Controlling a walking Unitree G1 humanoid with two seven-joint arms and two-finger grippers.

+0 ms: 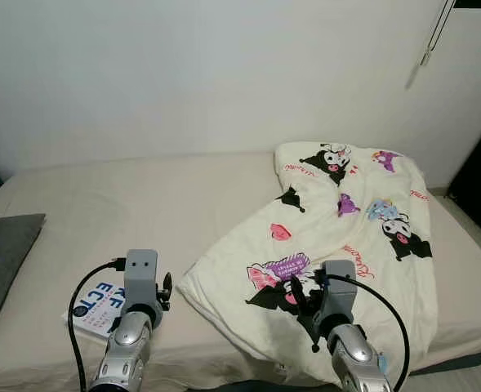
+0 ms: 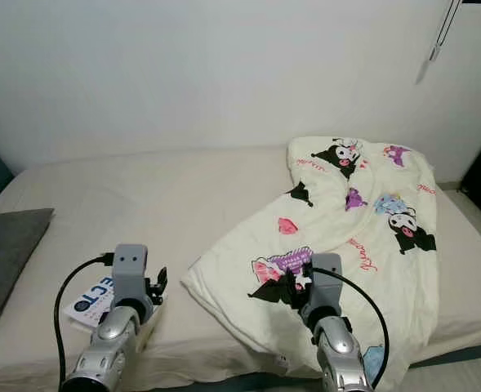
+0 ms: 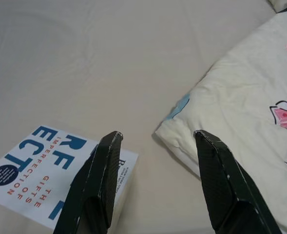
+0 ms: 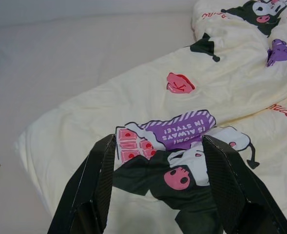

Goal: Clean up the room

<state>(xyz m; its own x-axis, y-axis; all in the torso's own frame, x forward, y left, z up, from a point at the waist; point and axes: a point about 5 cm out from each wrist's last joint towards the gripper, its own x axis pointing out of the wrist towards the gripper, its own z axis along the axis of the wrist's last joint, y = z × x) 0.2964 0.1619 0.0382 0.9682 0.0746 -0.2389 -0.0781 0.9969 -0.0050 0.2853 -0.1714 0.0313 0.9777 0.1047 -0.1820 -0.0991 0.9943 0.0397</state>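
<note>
Bed [image 1: 142, 196] with beige sheet runs along a white wall [image 1: 183, 73]. A cream cartoon-print blanket [image 1: 346, 220] lies crumpled over the bed's right half, from 1 o'clock down to the near edge at 5 o'clock. A white book [image 3: 41, 170] with blue lettering lies flat at 7 o'clock near the front edge, apart from the blanket's corner. A grey pillow [image 1: 3, 253] sits at 9 o'clock. Left gripper [image 3: 155, 139] hovers between book and blanket corner, jaws spread, holding nothing. Right gripper [image 4: 158, 141] hovers over the blanket's near portion, jaws spread, empty.
</note>
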